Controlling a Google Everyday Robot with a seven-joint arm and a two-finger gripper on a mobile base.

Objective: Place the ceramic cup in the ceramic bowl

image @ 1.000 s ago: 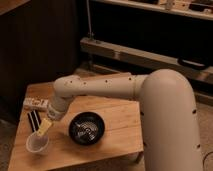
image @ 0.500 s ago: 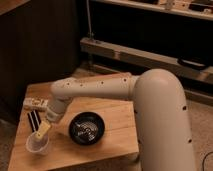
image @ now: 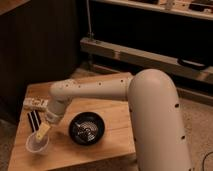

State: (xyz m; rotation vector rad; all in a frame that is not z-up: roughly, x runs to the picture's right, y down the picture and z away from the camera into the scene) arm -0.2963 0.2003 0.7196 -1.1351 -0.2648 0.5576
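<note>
White cup [image: 36, 145] sits on the wooden desk [image: 75, 156], just beside the black bowl [image: 86, 128] and outside it; our hand [image: 44, 131] dips at its rim, and we cannot tell whether it is clamped

Surf: light-brown wooden table [image: 112, 143], flat top | near-L corner: small plain white ceramic cup [image: 36, 145], upright | near-ctr: shallow round black ceramic bowl [image: 86, 128], pale rings inside, just R of cup, not touching | gripper [image: 40, 129] over near-L corner, at cup rim
</note>
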